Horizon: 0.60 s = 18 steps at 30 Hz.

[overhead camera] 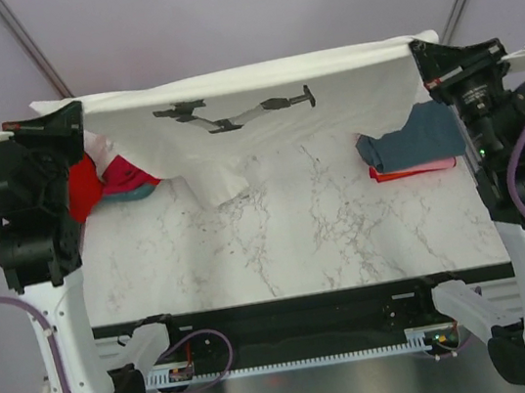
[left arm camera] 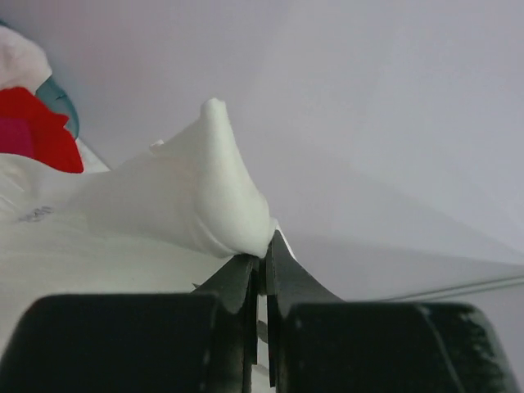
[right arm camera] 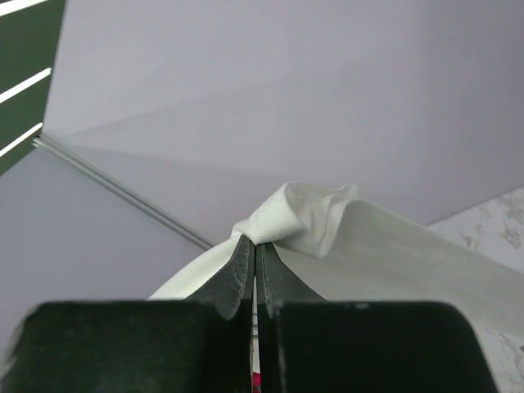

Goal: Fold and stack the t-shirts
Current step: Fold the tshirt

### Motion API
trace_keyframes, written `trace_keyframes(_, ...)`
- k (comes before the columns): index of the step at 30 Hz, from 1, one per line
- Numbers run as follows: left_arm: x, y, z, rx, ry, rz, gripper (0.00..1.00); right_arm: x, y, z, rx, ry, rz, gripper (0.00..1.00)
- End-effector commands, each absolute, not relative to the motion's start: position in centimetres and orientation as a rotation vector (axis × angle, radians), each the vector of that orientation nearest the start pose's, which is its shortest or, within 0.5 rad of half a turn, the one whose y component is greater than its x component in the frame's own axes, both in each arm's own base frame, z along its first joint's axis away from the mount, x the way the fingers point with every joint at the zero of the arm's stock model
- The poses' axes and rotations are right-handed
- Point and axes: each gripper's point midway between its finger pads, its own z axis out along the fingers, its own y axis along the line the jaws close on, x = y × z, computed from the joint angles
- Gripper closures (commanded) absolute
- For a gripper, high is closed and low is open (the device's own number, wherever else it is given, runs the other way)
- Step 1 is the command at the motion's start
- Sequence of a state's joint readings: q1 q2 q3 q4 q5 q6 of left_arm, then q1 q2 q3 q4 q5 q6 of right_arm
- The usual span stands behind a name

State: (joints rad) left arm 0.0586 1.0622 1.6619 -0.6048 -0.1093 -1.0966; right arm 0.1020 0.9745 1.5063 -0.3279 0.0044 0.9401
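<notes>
A white t-shirt with a dark print hangs stretched in the air between my two grippers, its lower edge drooping to the marble table. My left gripper is shut on its left corner. My right gripper is shut on its right corner. A folded slate grey-blue shirt lies on a folded coral shirt at the right. Red and magenta shirts sit bunched at the left, the red one also in the left wrist view.
A teal shirt lies under the bunched shirts at the left, mostly hidden; its edge shows in the left wrist view. The arm bases and a dark rail run along the table's near edge. Grey walls stand behind.
</notes>
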Motion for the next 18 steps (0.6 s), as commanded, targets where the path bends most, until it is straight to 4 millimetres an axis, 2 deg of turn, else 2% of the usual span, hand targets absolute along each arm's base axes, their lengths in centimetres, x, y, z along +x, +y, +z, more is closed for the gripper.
trace_keyframes(1, 26.6, 0.5, 52.7, -0.886, 1.278, -0.662, 0.98, 25.4, 4.8, 57.2, 0.525, 1.147, 0.824, 1.00)
trace_keyframes(2, 26.4, 0.6, 52.0, -0.899, 1.284, -0.652, 0.98, 23.8, 4.5, 58.0, 0.519, 1.103, 0.826, 1.00)
trace_keyframes(4, 25.8, 1.0, 51.8, -0.908, 1.268, -0.637, 0.98, 23.5, 3.9, 57.5, 0.544, 1.090, 0.806, 1.00)
trace_keyframes(6, 26.4, 0.8, 51.2, -0.911, 1.291, -0.638, 0.98, 23.8, 3.7, 57.0, 0.558, 1.100, 0.800, 1.00)
trace_keyframes(9, 28.5, 0.2, 49.9, -0.911, 1.358, -0.653, 0.98, 25.1, 3.8, 55.3, 0.601, 1.150, 0.802, 1.00)
trace_keyframes(13, 33.6, -0.3, 45.4, -0.973, 1.505, -0.659, 0.98, 29.1, 3.4, 50.5, 0.734, 1.249, 0.770, 1.00)
trace_keyframes(14, 35.6, -0.3, 43.1, -1.013, 1.564, -0.649, 0.98, 30.0, 3.5, 49.6, 0.760, 1.269, 0.775, 1.00)
trace_keyframes(15, 36.7, -0.6, 42.1, -1.036, 1.585, -0.672, 0.98, 31.2, 3.9, 48.3, 0.777, 1.306, 0.783, 1.00)
trace_keyframes(16, 37.6, -0.7, 41.3, -1.057, 1.600, -0.680, 0.98, 33.1, 4.4, 46.6, 0.799, 1.358, 0.785, 1.00)
trace_keyframes(18, 40.5, -1.2, 39.6, -1.076, 1.630, -0.718, 0.98, 35.0, 5.8, 45.6, 0.782, 1.418, 0.836, 1.00)
